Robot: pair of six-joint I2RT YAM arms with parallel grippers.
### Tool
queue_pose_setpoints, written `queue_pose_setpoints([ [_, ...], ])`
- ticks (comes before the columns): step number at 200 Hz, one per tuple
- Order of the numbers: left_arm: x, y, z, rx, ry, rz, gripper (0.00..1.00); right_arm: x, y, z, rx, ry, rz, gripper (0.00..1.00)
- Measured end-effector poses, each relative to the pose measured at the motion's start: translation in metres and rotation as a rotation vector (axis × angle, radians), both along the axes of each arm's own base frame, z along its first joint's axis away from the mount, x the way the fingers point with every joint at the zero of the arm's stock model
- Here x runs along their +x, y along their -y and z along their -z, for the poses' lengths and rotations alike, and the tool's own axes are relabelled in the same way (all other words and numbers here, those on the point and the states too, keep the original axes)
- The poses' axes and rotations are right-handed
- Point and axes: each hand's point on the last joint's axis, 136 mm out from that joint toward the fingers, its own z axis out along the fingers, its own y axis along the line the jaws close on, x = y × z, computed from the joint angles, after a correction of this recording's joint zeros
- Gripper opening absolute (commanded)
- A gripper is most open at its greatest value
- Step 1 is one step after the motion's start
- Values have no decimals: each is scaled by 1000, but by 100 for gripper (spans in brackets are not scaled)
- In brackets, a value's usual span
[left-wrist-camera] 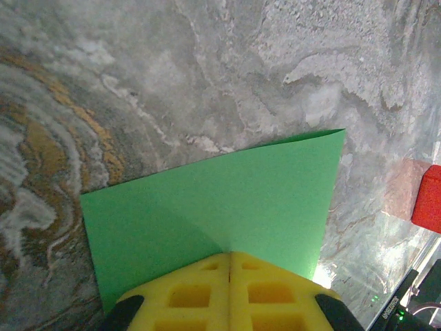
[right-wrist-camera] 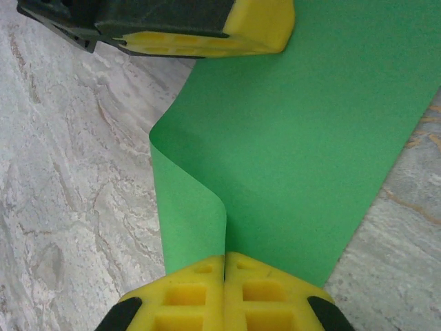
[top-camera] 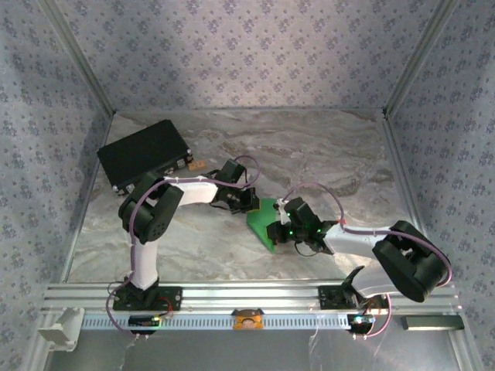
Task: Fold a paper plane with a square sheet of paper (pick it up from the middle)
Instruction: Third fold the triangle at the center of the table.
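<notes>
The square sheet of paper (top-camera: 265,222), bright green, is held above the table's middle between both grippers. My left gripper (left-wrist-camera: 229,254) is shut on one edge of the sheet of paper (left-wrist-camera: 227,200), which spreads flat away from the yellow fingers (left-wrist-camera: 186,296). My right gripper (right-wrist-camera: 224,256) is shut on the opposite edge of the paper (right-wrist-camera: 310,138), where the left part curls over into a loose bend. The left gripper's yellow finger (right-wrist-camera: 207,27) shows at the top of the right wrist view. From above, the left gripper (top-camera: 251,202) and right gripper (top-camera: 280,229) face each other across the sheet.
A black rectangular case (top-camera: 145,153) lies at the back left, with a small tan object (top-camera: 196,165) beside it. A small red block (left-wrist-camera: 428,200) sits on the marble table (top-camera: 325,154) off the paper's right corner. Patterned walls close in three sides.
</notes>
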Motion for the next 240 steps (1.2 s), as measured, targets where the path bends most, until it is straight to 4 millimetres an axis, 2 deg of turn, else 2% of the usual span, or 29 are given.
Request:
queue_pose_setpoints([
  [152,0,0,0,0,0,0,6,12,6,0,-39,15,14,0],
  [240,0,0,0,0,0,0,5,12,8,6,-53,0,17,0],
])
